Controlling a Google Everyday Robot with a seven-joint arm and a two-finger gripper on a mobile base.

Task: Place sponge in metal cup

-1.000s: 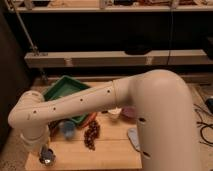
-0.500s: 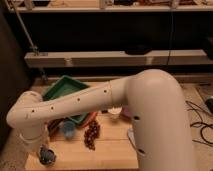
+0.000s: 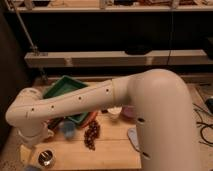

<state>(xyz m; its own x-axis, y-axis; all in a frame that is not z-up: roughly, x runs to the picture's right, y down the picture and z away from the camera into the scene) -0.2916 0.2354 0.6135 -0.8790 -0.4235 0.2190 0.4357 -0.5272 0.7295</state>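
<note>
Camera view puts your gripper (image 3: 31,159) at the bottom left, high over the front left corner of the table (image 3: 107,152), mostly hidden under the arm's wrist; you cannot tell how it is set or whether it carries anything. Just right of it the metal cup (image 3: 46,158) stands upright on the table. You cannot make out the sponge. Farther back sit a blue cup (image 3: 67,130), a brown cluster (image 3: 91,134) beside it, and a green tray (image 3: 64,89) partly behind the arm (image 3: 75,102).
</note>
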